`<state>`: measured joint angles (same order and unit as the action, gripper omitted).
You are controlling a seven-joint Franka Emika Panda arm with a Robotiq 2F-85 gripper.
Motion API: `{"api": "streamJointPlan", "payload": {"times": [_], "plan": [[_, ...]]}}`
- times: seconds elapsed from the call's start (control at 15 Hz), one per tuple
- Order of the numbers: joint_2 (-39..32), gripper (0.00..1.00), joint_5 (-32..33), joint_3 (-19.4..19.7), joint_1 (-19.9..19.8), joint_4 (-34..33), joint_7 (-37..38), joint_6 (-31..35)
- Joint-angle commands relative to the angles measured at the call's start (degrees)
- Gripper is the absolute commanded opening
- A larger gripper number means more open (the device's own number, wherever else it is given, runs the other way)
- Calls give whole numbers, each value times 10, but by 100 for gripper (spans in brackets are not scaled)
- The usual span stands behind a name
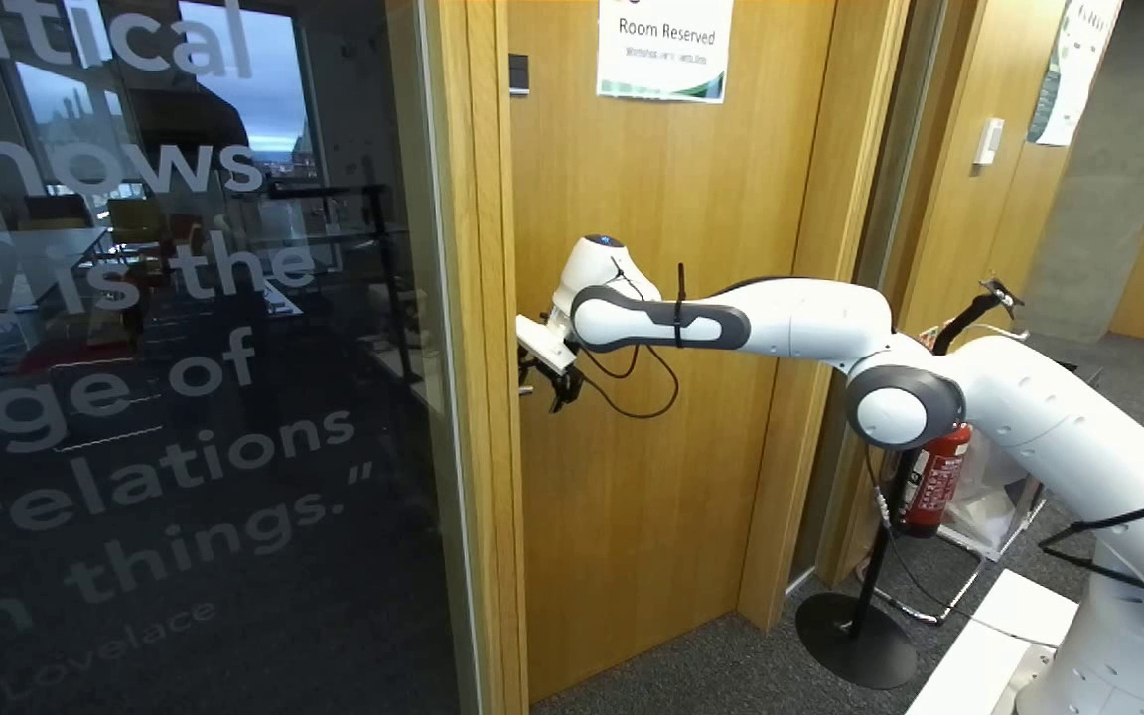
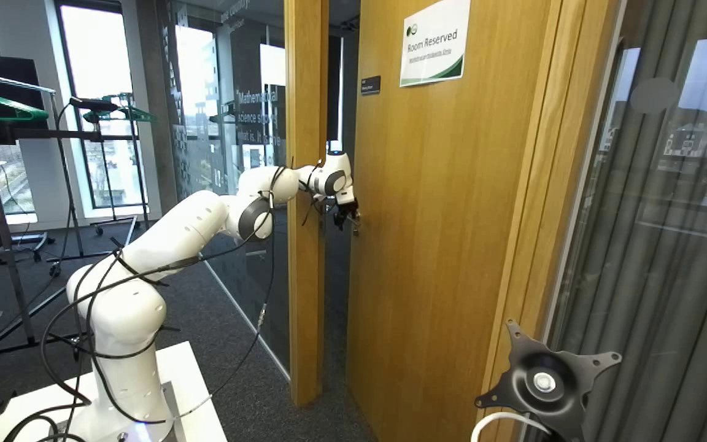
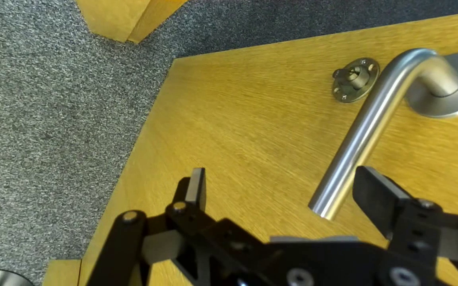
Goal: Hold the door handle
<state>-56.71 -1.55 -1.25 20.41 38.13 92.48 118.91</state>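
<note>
- Metal door handle: free end appears between the widely parted jaws of the end effector.
- Touching or not: cannot tell.
- Handle barely discernible in both exterior views.
</note>
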Motion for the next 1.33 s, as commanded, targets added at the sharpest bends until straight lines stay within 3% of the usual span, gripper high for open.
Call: {"api": "streamJointPlan", "payload": {"times": [0.0, 1.0, 1.07, 1.27], "plan": [[-24, 100, 12, 7, 0, -39, -16, -14], [-43, 100, 36, 20, 1, -102, -58, -12], [-65, 100, 39, 24, 1, -151, -64, -31], [-75, 100, 42, 27, -1, -177, -79, -32]]}}
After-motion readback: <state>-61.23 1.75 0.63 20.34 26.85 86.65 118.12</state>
